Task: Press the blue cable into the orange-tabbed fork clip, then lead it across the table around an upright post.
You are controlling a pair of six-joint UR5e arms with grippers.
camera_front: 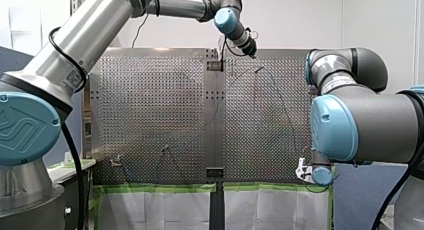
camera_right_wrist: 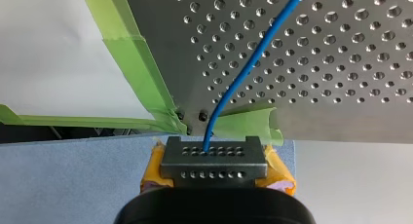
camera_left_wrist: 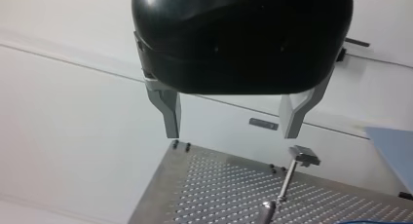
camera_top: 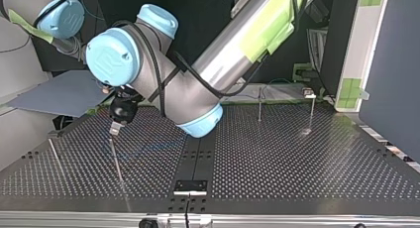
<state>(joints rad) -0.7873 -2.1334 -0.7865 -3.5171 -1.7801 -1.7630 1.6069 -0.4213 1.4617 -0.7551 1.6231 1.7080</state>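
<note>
The blue cable point(camera_right_wrist: 243, 73) runs from my right gripper point(camera_right_wrist: 213, 153) out over the perforated table point(camera_right_wrist: 341, 48). That gripper, with yellow pads, is shut on the cable's end just off the table's taped corner. In the front view it sits at the near right corner point(camera_front: 305, 171). My left gripper point(camera_left_wrist: 233, 131) is open and empty, its metal fingers point(camera_left_wrist: 170, 118) wide apart. It hangs above the table's far side point(camera_front: 251, 51), just over a thin upright post point(camera_top: 118, 163). A clip on a stem point(camera_top: 310, 95) stands across the table.
More upright posts stand on the plate point(camera_top: 259, 103) point(camera_top: 55, 157), one with a flat head point(camera_left_wrist: 303, 155) ahead of the left fingers. Green tape point(camera_right_wrist: 141, 73) lines the table's near edge. A dark centre strip point(camera_front: 215, 115) splits the plate.
</note>
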